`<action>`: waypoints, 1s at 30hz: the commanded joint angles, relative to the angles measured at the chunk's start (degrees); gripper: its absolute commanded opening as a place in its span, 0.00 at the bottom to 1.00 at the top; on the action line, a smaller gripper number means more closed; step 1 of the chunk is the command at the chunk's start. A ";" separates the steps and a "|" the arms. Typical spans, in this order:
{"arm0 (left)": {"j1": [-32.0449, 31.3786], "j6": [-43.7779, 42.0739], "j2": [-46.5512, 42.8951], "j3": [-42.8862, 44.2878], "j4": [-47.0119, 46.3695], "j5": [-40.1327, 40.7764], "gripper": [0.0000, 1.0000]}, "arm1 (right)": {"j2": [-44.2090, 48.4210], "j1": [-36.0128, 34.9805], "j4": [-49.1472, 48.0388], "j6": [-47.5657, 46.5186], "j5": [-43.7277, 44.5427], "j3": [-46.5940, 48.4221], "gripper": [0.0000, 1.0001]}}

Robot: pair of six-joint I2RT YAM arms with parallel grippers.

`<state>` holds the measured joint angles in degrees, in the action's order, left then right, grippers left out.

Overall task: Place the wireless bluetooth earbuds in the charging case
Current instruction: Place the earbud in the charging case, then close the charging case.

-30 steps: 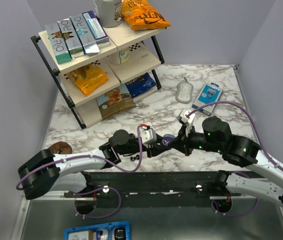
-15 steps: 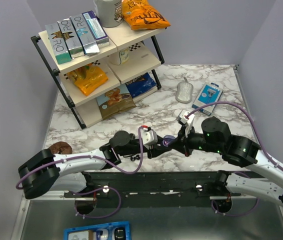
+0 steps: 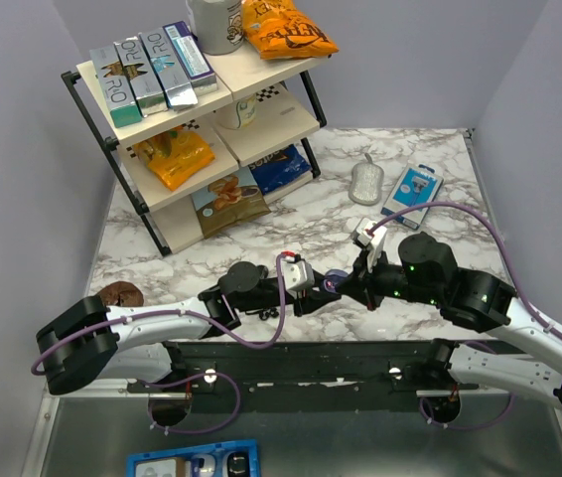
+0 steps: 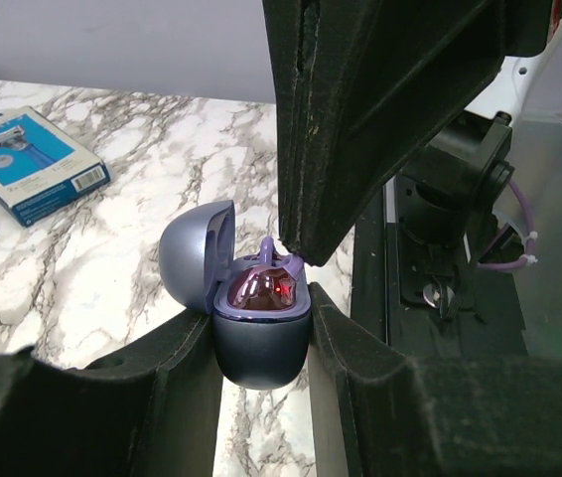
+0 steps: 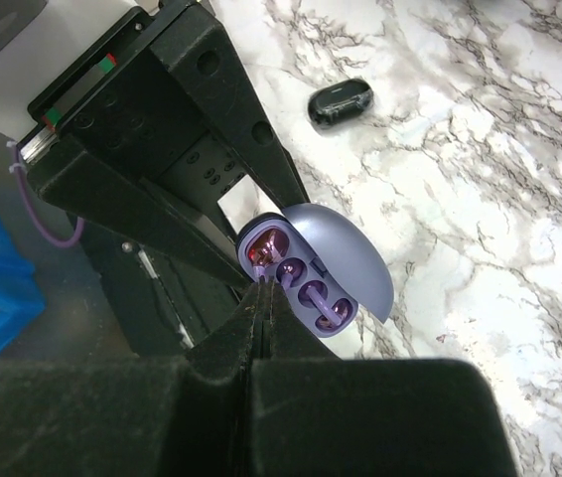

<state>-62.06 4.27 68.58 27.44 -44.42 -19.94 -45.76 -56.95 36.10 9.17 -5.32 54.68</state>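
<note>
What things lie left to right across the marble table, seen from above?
A dark brown round disc → tiny glossy black earbuds → open purple-blue charging case → grey oval mesh item → blue razor package.

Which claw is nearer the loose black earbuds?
Left. The left claw, gripping the charging case, is close beside the earbuds; the right claw meets the case from the far side.

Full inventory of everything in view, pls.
case: 1, blue-purple, open, between left end effector fingers
earbuds: 2 seen, black, on table apart from case
oval item: 1, grey, far right
razor pack: 1, blue, beside it
rack: 1, black-framed, far left
boxes: 4, teal-silver, rack top
mug: 1, white, rack top
cookie: 1, brown, table's left edge
table: 1, marble
left end effector: shut on case
right end effector: shut, tips at case mouth
</note>
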 commanded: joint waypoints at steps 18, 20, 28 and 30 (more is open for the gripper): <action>-2.80 -1.20 0.15 -0.02 -2.51 -2.29 0.00 | -1.44 0.08 -2.79 -0.38 4.80 1.14 0.01; -2.80 -1.20 0.15 -0.02 -2.42 -2.12 0.00 | -1.18 0.00 -2.87 -0.38 4.88 1.14 0.01; -2.71 -1.20 -0.02 -0.90 -2.68 -0.36 0.00 | 5.76 0.00 -2.70 -0.03 4.52 4.91 0.01; -2.62 -1.02 -0.11 -1.16 -2.86 -0.27 0.00 | 5.42 0.08 -0.60 0.15 8.97 6.14 0.01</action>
<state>-64.27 3.97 68.60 27.27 -44.66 -19.68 -41.93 -57.01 35.22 9.19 -2.72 56.75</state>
